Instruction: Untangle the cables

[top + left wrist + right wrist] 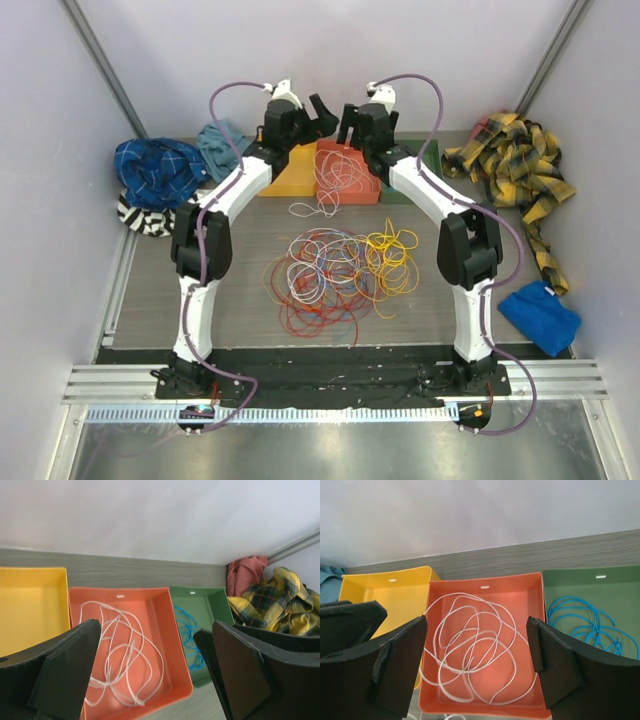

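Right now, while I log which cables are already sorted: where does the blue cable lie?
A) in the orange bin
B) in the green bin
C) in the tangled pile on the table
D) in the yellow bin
B: in the right wrist view the blue cable lies coiled inside the green bin, while the orange bin beside it holds only a white cable.

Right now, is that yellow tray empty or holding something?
Empty, as far as shows: the yellow tray has a bare floor in both wrist views, though its near part is hidden.
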Robot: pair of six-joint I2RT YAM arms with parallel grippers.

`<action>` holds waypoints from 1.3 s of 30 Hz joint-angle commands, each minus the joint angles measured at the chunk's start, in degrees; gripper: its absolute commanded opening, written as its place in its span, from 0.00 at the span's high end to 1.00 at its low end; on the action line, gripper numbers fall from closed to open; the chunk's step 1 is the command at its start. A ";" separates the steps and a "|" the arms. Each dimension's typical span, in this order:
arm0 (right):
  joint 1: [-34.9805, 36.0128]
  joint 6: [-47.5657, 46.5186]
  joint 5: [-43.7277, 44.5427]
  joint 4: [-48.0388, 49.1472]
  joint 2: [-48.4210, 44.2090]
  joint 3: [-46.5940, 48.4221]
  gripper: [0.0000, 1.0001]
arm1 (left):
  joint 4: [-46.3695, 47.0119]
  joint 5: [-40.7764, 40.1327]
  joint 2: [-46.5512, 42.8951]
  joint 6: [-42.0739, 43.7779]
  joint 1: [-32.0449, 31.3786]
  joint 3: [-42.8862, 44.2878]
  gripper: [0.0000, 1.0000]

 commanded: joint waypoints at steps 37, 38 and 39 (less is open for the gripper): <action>9.90 14.33 2.48 7.39 -56.23 -61.77 0.18 | 6.80 -25.35 -7.49 -5.31 -12.83 -35.35 0.17; 9.99 14.95 2.04 7.47 -56.50 -62.30 0.18 | 7.60 -25.35 -6.96 -5.31 -12.83 -35.35 0.18; 9.99 15.57 1.43 7.48 -56.85 -62.91 0.19 | 8.39 -25.87 -6.00 -5.05 -12.83 -35.26 0.18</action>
